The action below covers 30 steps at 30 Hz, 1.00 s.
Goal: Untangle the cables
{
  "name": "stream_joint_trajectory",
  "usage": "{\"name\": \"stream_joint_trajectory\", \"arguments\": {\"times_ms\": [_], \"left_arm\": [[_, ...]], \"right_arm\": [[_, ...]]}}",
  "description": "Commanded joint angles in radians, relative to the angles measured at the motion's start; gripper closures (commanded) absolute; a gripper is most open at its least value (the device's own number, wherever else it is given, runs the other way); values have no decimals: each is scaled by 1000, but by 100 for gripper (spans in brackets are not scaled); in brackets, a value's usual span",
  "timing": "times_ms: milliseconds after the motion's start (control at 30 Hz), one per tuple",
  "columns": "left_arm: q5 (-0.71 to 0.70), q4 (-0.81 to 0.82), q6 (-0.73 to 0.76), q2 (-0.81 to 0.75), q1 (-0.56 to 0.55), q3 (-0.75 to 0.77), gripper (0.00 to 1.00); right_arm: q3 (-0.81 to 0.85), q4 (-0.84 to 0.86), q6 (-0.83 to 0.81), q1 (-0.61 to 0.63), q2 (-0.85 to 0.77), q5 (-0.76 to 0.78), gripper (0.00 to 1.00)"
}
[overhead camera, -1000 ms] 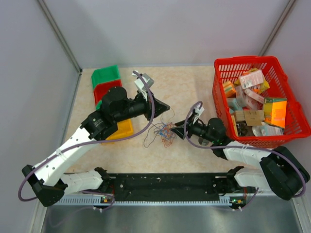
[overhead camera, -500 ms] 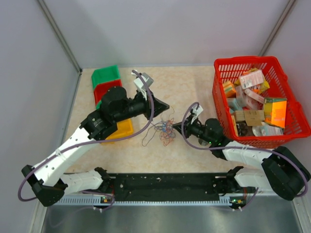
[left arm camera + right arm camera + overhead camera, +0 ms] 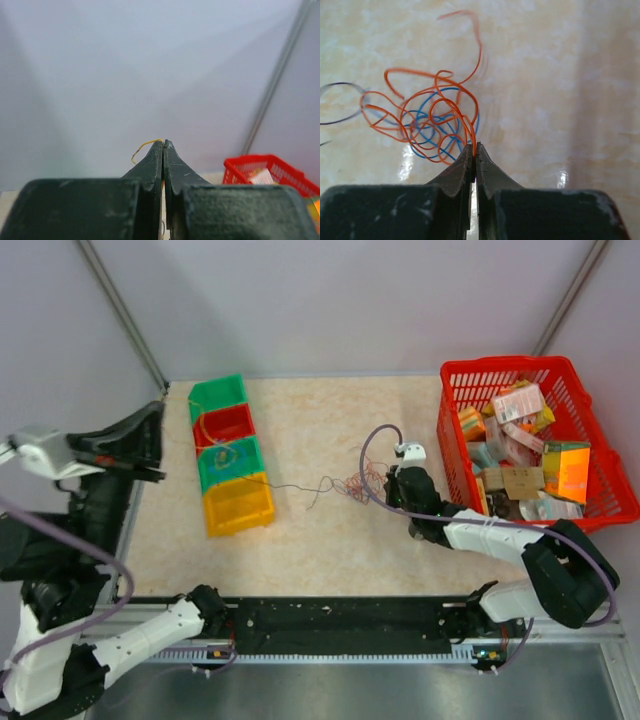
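Observation:
The cables (image 3: 352, 485) are a small knot of thin orange and blue wires on the table's middle. My right gripper (image 3: 387, 485) is just right of the knot. In the right wrist view it (image 3: 474, 146) is shut on an orange strand at the edge of the cables (image 3: 427, 122). My left gripper (image 3: 155, 445) is raised high at the far left, away from the table. In the left wrist view it (image 3: 163, 143) is shut on a thin yellow-orange wire (image 3: 142, 147) that curls out at its tip. One thin strand (image 3: 290, 488) runs from the knot leftward towards the bins.
A row of green, red, green and yellow bins (image 3: 240, 505) stands at the left of the table. A red basket (image 3: 520, 363) full of packets is at the right, close behind the right arm. A dark wire loop (image 3: 340, 87) lies left of the knot.
My left arm has risen and swung far left, drawing a strand out of the knot. The right gripper has closed on an orange strand and the knot has shifted slightly right.

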Motion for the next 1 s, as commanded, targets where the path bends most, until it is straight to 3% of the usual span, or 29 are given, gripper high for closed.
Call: {"name": "stream_joint_trajectory", "arguments": {"times_ms": [0,200,400,533,700,967], "left_arm": [[-203,-6,138,-7,1,49,100],[-117,-28,31,1,1,5,100],[3,24,-122,94,0,6,100],[79,47,-196,154,0,15,100],[196,46,-297,231,0,-8,100],[243,124,-431,332,0,-170,100]], "right_arm": [[50,-95,30,-17,11,156,100],[33,-29,-54,-19,-36,75,100],[-74,143,-134,-15,-152,-293,43],[-125,271,-151,-12,-196,-508,29],[-170,431,-114,1,-203,-712,25],[-190,485,-71,11,-228,-689,24]]}}
